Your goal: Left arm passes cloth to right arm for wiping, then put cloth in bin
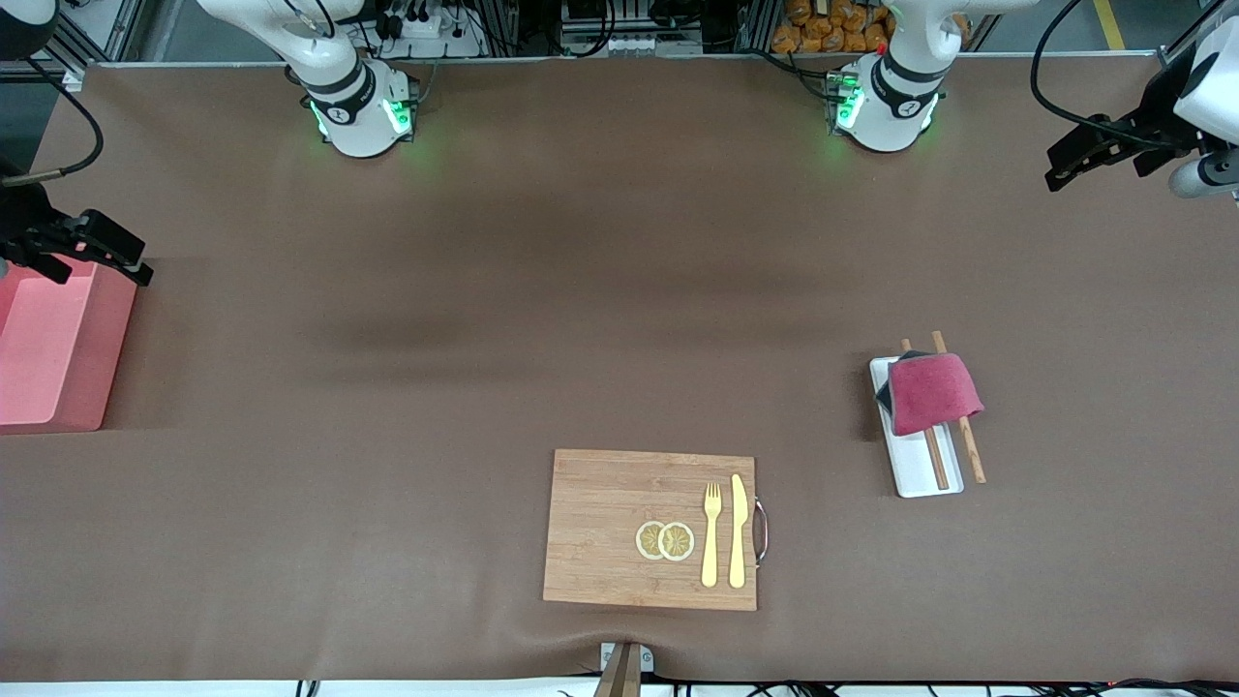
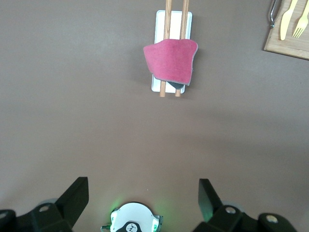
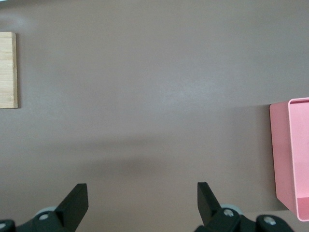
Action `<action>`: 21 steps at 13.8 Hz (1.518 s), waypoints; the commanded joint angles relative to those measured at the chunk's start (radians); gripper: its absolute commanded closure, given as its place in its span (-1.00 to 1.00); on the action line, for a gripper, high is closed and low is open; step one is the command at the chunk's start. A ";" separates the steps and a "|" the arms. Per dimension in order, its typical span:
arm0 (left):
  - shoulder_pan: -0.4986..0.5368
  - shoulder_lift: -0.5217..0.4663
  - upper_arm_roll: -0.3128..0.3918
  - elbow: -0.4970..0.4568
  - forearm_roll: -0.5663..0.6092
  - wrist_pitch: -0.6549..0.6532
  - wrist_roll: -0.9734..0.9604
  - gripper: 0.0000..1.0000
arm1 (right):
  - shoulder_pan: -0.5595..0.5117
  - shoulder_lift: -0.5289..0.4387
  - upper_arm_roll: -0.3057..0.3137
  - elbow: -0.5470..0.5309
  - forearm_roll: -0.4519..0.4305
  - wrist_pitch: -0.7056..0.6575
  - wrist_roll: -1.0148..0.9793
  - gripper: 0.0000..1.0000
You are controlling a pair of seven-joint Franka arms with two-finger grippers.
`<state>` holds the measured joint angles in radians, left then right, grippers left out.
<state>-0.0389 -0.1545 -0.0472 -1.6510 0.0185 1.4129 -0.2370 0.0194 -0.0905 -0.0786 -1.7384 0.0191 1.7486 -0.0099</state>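
Observation:
The crimson cloth (image 1: 931, 392) lies folded across a white tray (image 1: 924, 476) and two wooden chopsticks (image 1: 971, 450), toward the left arm's end of the table. It also shows in the left wrist view (image 2: 170, 60). The pink bin (image 1: 48, 348) stands at the right arm's end and shows in the right wrist view (image 3: 289, 150). My left gripper (image 1: 1074, 155) is open and empty, raised over the table's left-arm end, apart from the cloth; its jaws (image 2: 143, 198) stand wide. My right gripper (image 1: 131, 257) is open and empty, up over the bin's edge; its jaws (image 3: 142, 203) stand wide.
A wooden board (image 1: 619, 528) lies near the front camera's edge of the table, with a yellow fork (image 1: 711, 532), a knife (image 1: 738, 530) and two lemon slices (image 1: 665, 540) on it. The board's corner shows in both wrist views (image 2: 289, 43) (image 3: 7, 70).

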 commanded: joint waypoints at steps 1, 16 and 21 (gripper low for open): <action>-0.009 0.006 0.003 0.017 0.027 -0.012 -0.008 -1.00 | 0.010 -0.006 -0.003 0.008 0.005 -0.011 0.011 -1.00; 0.060 0.390 0.003 0.123 0.026 0.269 0.027 -1.00 | 0.014 0.001 -0.003 0.008 0.007 -0.009 0.024 -1.00; 0.079 0.549 0.001 0.112 0.012 0.422 0.027 -1.00 | 0.014 0.003 -0.003 0.007 0.007 -0.009 0.024 -1.00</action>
<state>0.0402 0.3477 -0.0401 -1.5714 0.0205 1.8267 -0.2170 0.0256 -0.0887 -0.0774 -1.7391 0.0191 1.7483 -0.0053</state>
